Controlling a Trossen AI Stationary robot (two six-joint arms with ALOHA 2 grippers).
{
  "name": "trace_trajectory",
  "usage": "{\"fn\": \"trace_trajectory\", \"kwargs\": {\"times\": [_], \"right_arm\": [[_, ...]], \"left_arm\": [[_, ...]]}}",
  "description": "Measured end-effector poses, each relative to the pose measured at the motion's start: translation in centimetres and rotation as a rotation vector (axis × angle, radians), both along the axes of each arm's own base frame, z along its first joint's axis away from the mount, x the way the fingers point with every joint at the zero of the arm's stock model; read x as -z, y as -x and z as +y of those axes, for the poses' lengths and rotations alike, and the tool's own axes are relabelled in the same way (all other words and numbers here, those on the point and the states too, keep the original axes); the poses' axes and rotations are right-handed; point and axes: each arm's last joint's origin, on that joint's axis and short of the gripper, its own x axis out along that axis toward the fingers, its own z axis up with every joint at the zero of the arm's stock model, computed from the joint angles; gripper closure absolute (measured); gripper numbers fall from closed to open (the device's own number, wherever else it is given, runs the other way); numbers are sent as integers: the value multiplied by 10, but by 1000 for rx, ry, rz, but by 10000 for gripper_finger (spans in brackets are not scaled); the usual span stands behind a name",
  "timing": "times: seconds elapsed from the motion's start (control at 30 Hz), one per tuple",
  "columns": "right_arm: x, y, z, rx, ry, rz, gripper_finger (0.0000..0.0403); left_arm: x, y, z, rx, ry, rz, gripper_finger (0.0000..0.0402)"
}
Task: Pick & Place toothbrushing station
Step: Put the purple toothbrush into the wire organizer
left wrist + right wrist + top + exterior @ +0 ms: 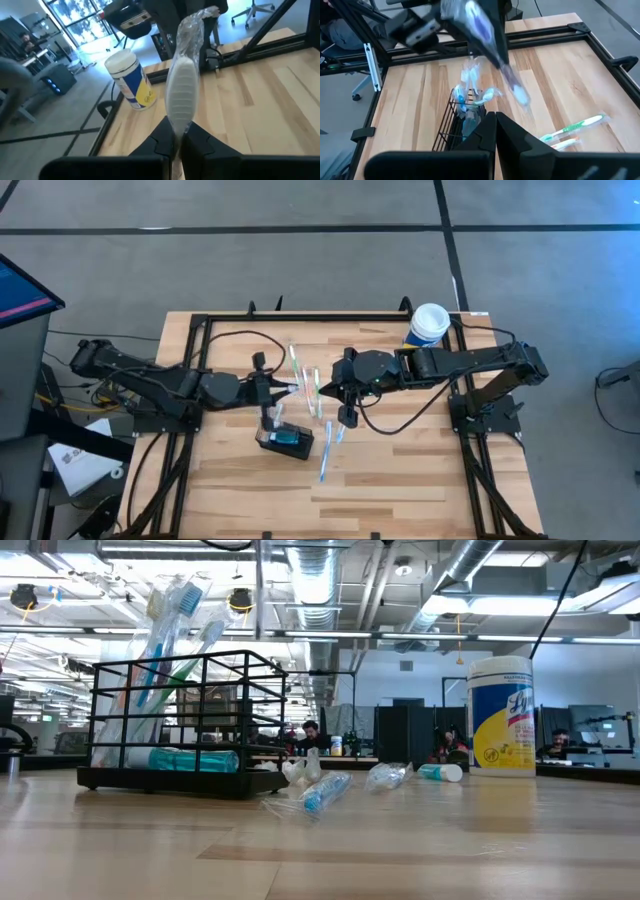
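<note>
The toothbrushing station (286,439) is a black wire-frame rack standing on the wooden table, seen close in the low view (180,720). Several wrapped toothbrushes stand in it, and a tube lies on its floor. My left gripper (176,137) is above the table, beyond the rack's far side, shut on a clear-wrapped toothbrush (181,85). In the right wrist view that brush (490,35) slants through the air. My right gripper (492,120) hovers to the right of and beyond the rack, facing the left one, shut with nothing showing between its fingers. My left gripper pinches the wrapped toothbrush by one end (177,125) between its two fingers. The fingers come nearly level from the table's left. The brush runs on along the fingers' line toward the right arm. It is lifted clear of the table and the rack.
Five wrapped toothbrushes (328,452) lie loose on the table, two just right of the rack (575,127) and three farther back. A white-lidded yellow-and-white canister (428,323) stands at the far right corner. A black frame rail (330,315) borders the tabletop. Bare wood lies toward the near edge.
</note>
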Motion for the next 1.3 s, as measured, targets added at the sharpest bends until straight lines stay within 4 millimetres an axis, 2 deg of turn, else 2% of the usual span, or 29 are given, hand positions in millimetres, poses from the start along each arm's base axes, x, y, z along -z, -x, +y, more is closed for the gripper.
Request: {"fn": "trace_trajectory", "kwargs": {"times": [0.4,0.5,0.67,0.8,1.03,1.3], "right_arm": [[0,0,0,1,-1,2,403],[0,0,0,1,-2,3,403],[1,1,0,2,-1,11,403],[2,1,0,2,0,16,403],[1,1,0,2,0,15,403],[1,1,0,2,0,15,403]], "left_arm": [[-12,30,9,-45,48,-1,396],[-6,34,11,-59,54,4,396],[15,40,19,-100,95,36,396],[25,50,22,-72,159,35,396],[35,66,23,14,304,7,396],[45,68,21,54,404,26,396]]}}
